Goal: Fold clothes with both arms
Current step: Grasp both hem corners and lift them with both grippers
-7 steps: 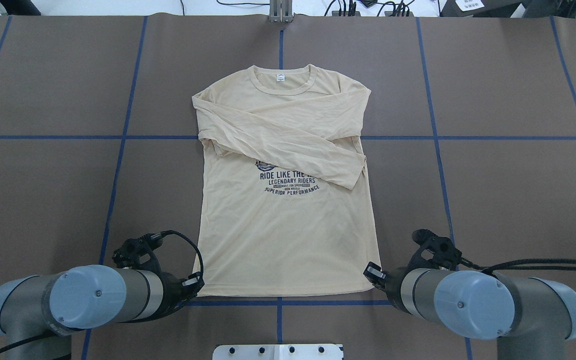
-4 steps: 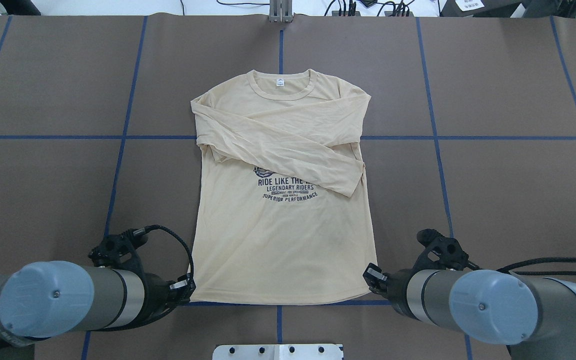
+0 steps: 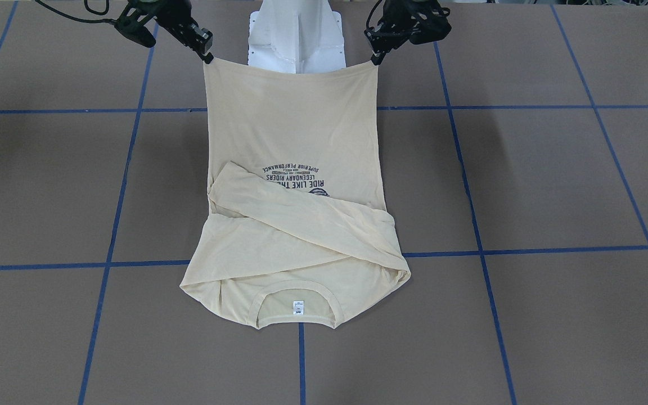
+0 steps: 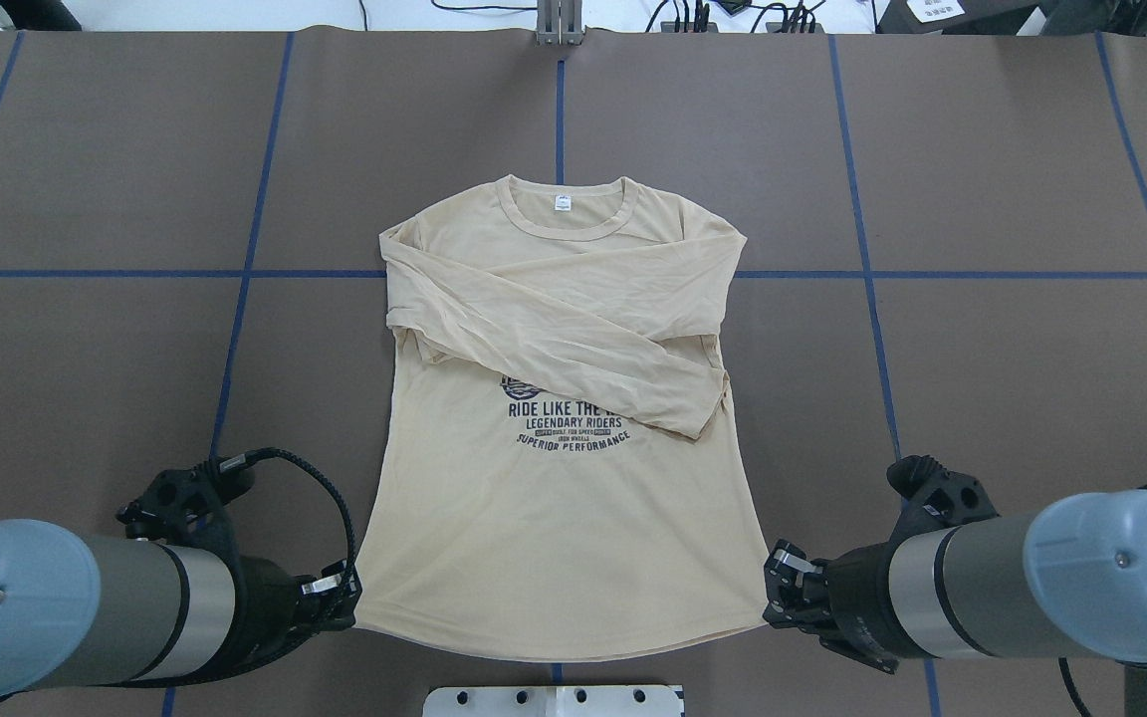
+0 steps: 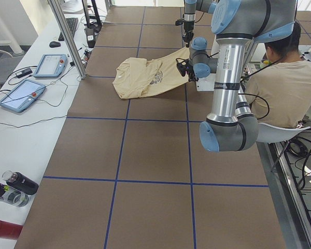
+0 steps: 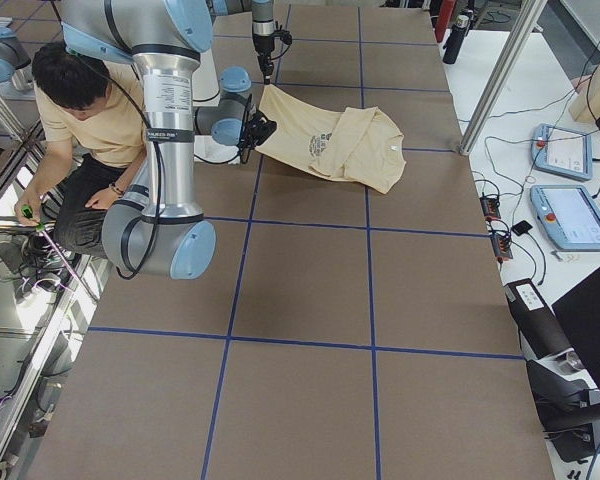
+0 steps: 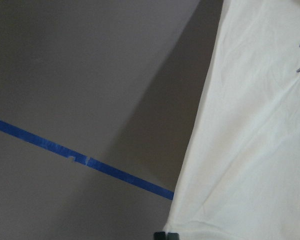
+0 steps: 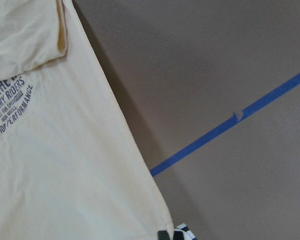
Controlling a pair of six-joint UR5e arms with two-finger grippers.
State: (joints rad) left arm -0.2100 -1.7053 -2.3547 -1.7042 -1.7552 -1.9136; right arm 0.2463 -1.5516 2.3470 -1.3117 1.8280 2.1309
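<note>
With the left arm point(image 4: 135, 607) and right arm point(image 4: 982, 583) bent and grippers pointing down, the left gripper point(image 4: 343, 600) and right gripper point(image 4: 781, 590) each clench a hem corner of the shirt point(image 4: 554, 518), seen lifted only in front and side views, its collar point(image 4: 562, 207) lying farther out on the table point(image 4: 1032, 378); wrist views crop the fingertips.

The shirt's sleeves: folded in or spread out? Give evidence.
Folded in: both sleeves lie crossed over the shirt at chest height, partly covering the print.
</note>
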